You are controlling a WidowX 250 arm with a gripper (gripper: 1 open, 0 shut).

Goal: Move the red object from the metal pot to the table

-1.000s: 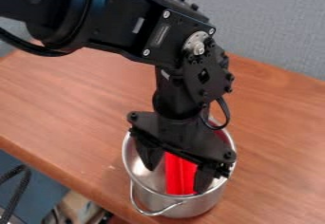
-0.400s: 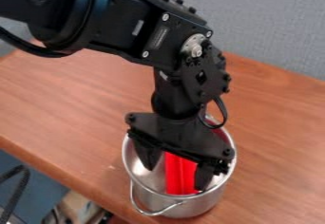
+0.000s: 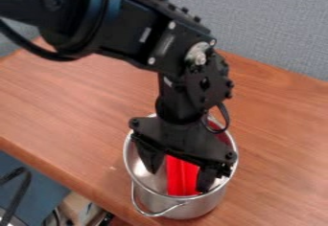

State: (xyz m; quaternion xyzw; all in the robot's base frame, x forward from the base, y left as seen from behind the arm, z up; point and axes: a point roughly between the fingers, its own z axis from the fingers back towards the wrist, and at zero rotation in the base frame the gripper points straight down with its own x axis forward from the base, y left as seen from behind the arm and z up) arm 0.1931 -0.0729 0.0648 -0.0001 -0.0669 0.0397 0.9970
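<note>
The metal pot [image 3: 160, 199] stands near the front edge of the brown wood-grain table [image 3: 58, 96]. Inside it the red object [image 3: 187, 178] leans upright, a bright red elongated block. My black gripper [image 3: 183, 169] reaches down into the pot from above, its jaws spread wide on either side of the red block. The fingertips are deep in the pot and partly hidden by its rim. I cannot tell whether the fingers touch the block.
The bulky black arm [image 3: 128, 29] fills the upper left of the view. A grey wall [image 3: 275, 19] rises behind the table. The table's front edge runs just in front of the pot.
The arm has shifted very slightly; the gripper stays in the pot around the red block, jaws as wide as before.
</note>
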